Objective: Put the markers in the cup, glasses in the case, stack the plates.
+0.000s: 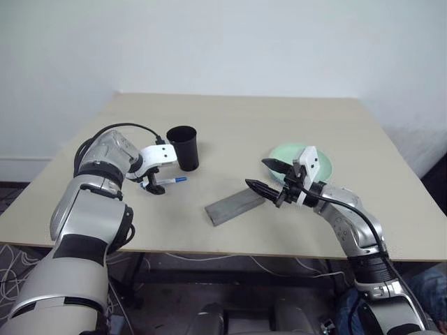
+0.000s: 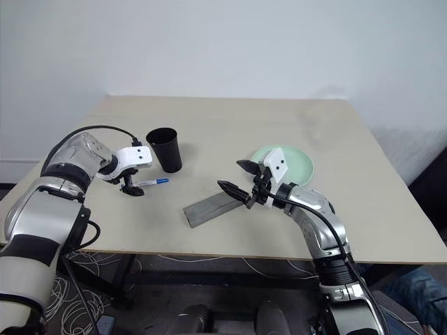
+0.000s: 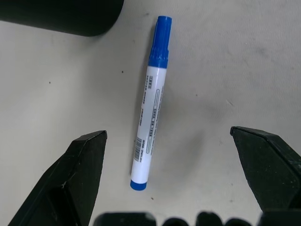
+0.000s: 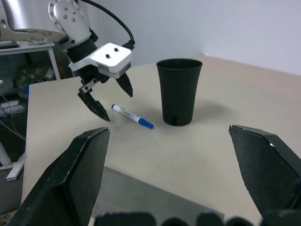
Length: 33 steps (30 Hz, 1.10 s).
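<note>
A white marker [image 3: 150, 101] with a blue cap lies flat on the table beside the black cup [image 1: 183, 147]. My left gripper [image 3: 168, 133] points down over the marker's white end, open, with one finger on each side and nothing gripped. From the right wrist view, that left gripper [image 4: 110, 101] hovers just above the marker [image 4: 131, 116]. My right gripper [image 1: 260, 174] stands open and empty above the far end of the flat grey case [image 1: 236, 205]. A pale green plate [image 1: 323, 167] lies behind my right gripper. The glasses are out of view.
The cup [image 4: 178, 92] stands upright very close to the marker's capped end. The tan table [image 1: 237, 125] has bare room at the back and in the middle. A white wall stands behind it, and cables lie on the floor below.
</note>
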{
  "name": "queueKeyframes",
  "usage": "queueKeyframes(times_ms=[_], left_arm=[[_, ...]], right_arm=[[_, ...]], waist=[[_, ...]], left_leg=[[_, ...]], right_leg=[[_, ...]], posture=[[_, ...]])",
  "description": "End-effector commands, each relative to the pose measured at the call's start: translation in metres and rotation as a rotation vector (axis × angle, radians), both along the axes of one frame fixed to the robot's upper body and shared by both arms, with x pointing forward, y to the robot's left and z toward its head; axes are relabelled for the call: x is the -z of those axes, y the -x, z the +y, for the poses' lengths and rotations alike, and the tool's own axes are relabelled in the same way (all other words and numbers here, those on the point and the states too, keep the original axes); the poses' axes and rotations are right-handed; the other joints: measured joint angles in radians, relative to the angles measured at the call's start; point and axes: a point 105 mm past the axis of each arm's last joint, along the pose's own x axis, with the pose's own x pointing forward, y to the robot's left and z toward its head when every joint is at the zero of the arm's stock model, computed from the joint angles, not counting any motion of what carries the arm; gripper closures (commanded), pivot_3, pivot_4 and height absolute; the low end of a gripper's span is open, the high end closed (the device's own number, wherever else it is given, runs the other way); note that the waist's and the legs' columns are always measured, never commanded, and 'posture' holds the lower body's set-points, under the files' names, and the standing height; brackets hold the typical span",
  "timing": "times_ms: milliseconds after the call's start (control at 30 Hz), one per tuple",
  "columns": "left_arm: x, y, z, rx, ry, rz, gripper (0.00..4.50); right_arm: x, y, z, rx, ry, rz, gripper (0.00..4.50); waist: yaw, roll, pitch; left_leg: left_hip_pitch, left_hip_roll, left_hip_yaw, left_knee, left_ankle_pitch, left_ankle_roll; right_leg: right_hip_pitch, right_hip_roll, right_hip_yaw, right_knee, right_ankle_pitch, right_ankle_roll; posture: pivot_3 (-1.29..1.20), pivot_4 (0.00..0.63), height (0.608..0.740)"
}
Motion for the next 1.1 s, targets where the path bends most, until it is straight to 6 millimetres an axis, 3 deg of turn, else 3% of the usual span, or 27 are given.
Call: queueKeyframes(times_ms=[33,367,600,700,833,1100], left_arm=[[-0.007,-0.009,-0.003,-0.011,0.012,-0.083,0.03],[-0.023,-0.021,0.004,-0.046,-0.031,-0.204,0.03],[-0.032,-0.031,0.018,-0.065,-0.158,-0.341,0.03],[-0.024,-0.032,0.013,-0.064,-0.14,-0.366,0.65],[-0.016,-0.033,0.011,-0.05,-0.17,-0.373,2.01],[0.008,-0.027,0.006,0.002,-0.223,-0.332,2.01]], right_arm=[[-0.017,0.002,-0.001,0.0,-0.016,-0.059,0.09],[-0.016,0.0,0.0,-0.001,-0.013,-0.053,0.09],[-0.016,-0.002,0.002,-0.004,-0.011,-0.053,0.09],[-0.015,-0.002,0.003,-0.004,-0.013,-0.054,0.09],[-0.015,-0.003,0.003,-0.001,-0.014,-0.055,0.09],[-0.013,-0.002,0.002,0.011,-0.018,-0.053,0.09]], waist=[[0.0,0.0,0.0],[0.0,0.0,0.0],[0.0,0.0,0.0],[0.001,0.0,0.0],[0.0,0.0,0.0],[0.0,0.0,0.0]], left_leg=[[0.0,0.0,0.0,0.0,0.0,0.0],[0.0,0.0,0.0,0.0,0.0,0.0],[0.0,0.0,0.0,0.0,0.0,0.0],[0.0,0.0,0.0,0.0,0.0,0.0],[0.0,0.0,0.0,0.0,0.0,0.0],[0.0,0.0,0.0,0.0,0.0,0.0]], right_leg=[[0.0,0.0,0.0,0.0,0.0,0.0],[0.0,0.0,0.0,0.0,0.0,0.0],[0.0,0.0,0.0,0.0,0.0,0.0],[0.0,0.0,0.0,0.0,0.0,0.0],[0.0,0.0,0.0,0.0,0.0,0.0],[0.0,0.0,0.0,0.0,0.0,0.0]], posture=[[0.0,0.0,0.74],[0.0,0.0,0.74],[0.0,0.0,0.74],[0.0,0.0,0.74],[0.0,0.0,0.74],[0.0,0.0,0.74]])
